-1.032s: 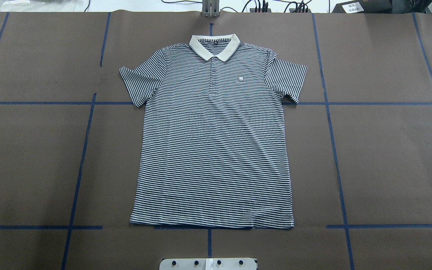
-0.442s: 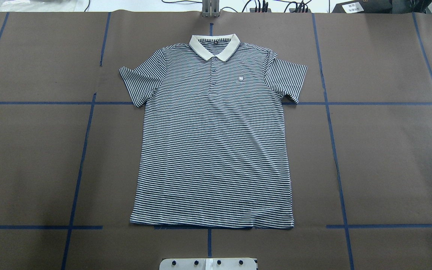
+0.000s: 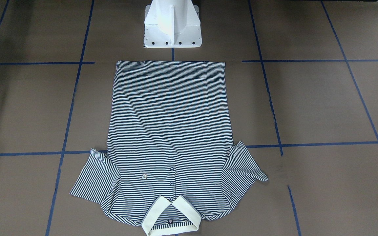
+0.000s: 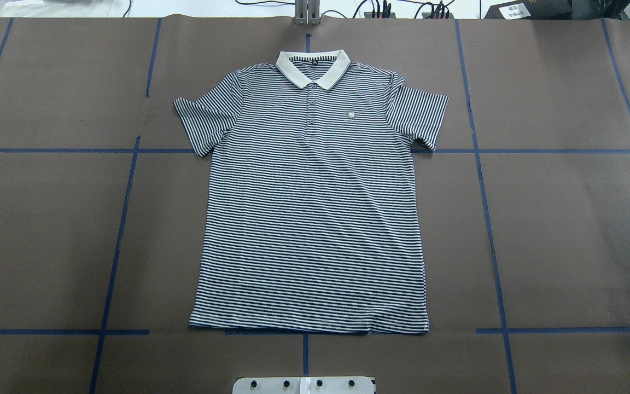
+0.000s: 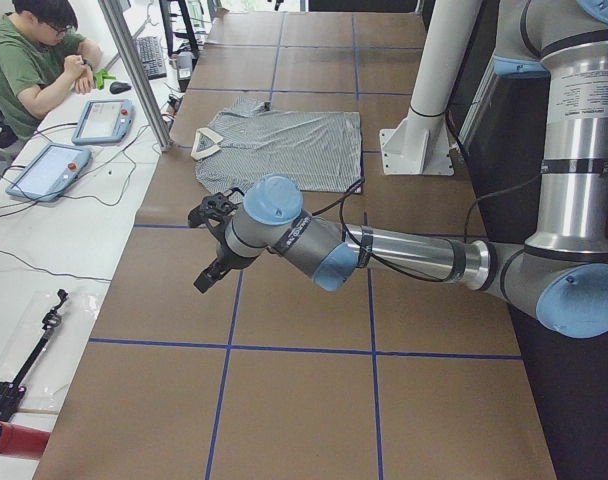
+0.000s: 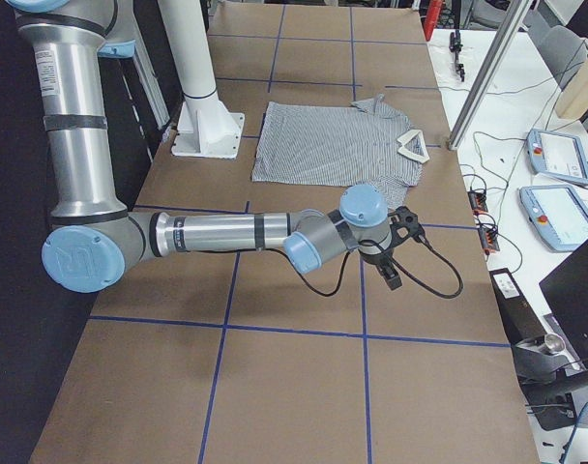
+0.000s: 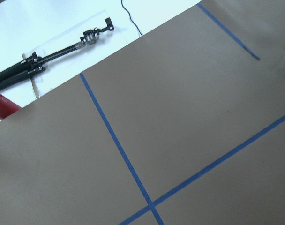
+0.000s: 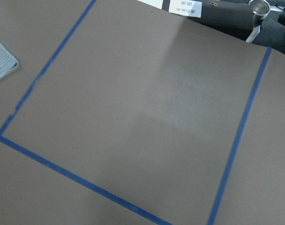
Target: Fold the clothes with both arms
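A broad table (image 4: 566, 219) covered in brown paper fills the room's middle, cut into large squares by blue tape lines (image 4: 123, 219). A white bench (image 5: 44, 230) runs along its far edge, and a seated person (image 5: 29, 65) is there beside two teach pendants (image 5: 102, 120).

In the overhead view the polo shirt (image 4: 315, 219) lies flat and face up at the centre. Its cream collar (image 4: 313, 68) is at 12 o'clock, its hem at 6 o'clock near the white pedestal base (image 3: 172, 24), and its sleeves are spread toward 10 and 2 o'clock. It lies exactly as it did a second ago, with no crease or edge shifted.

The left arm (image 5: 404, 255) reaches high over bare paper, well off the shirt's 9 o'clock side, and the right arm (image 6: 217, 234) does the same at 3 o'clock. The left gripper (image 5: 209, 245) and the right gripper (image 6: 398, 249) touch nothing. Whether their fingers are spread or closed cannot be told from these side views.
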`<action>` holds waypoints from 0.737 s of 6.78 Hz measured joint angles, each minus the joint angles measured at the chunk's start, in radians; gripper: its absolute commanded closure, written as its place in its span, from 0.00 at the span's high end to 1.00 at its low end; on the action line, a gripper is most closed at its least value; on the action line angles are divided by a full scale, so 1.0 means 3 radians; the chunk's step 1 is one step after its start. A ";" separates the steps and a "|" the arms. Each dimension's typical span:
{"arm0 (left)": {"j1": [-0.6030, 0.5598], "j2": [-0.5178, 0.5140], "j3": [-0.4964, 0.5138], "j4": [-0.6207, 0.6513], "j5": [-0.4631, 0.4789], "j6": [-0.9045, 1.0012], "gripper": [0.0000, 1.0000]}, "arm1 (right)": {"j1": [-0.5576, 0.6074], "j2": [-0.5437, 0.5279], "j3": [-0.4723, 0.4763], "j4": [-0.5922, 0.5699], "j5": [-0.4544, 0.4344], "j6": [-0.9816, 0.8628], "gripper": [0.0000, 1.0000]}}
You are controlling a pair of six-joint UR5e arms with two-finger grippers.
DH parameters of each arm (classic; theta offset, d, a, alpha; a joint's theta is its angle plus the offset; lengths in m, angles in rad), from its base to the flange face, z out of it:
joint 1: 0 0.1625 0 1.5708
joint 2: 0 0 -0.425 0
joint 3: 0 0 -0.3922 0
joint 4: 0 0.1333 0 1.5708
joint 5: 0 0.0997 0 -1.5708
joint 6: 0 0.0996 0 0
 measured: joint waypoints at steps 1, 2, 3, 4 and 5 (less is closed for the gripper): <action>0.0008 -0.0020 0.0005 -0.0082 -0.0002 -0.0123 1.00 | -0.0192 0.0172 -0.0002 0.0047 -0.0054 0.0586 1.00; 0.0021 -0.0028 0.0008 -0.0144 -0.0003 -0.0214 1.00 | -0.0445 0.0416 -0.0013 0.0063 -0.0226 0.1186 0.97; 0.0034 -0.0030 0.0009 -0.0170 -0.0003 -0.0253 1.00 | -0.0701 0.0673 -0.0068 0.0065 -0.0453 0.1601 0.79; 0.0042 -0.0030 0.0005 -0.0181 -0.0005 -0.0265 1.00 | -0.0923 0.0948 -0.0213 0.0097 -0.0658 0.1896 0.70; 0.0047 -0.0028 0.0002 -0.0185 -0.0029 -0.0267 1.00 | -0.1103 0.1221 -0.0444 0.0212 -0.0784 0.2164 0.60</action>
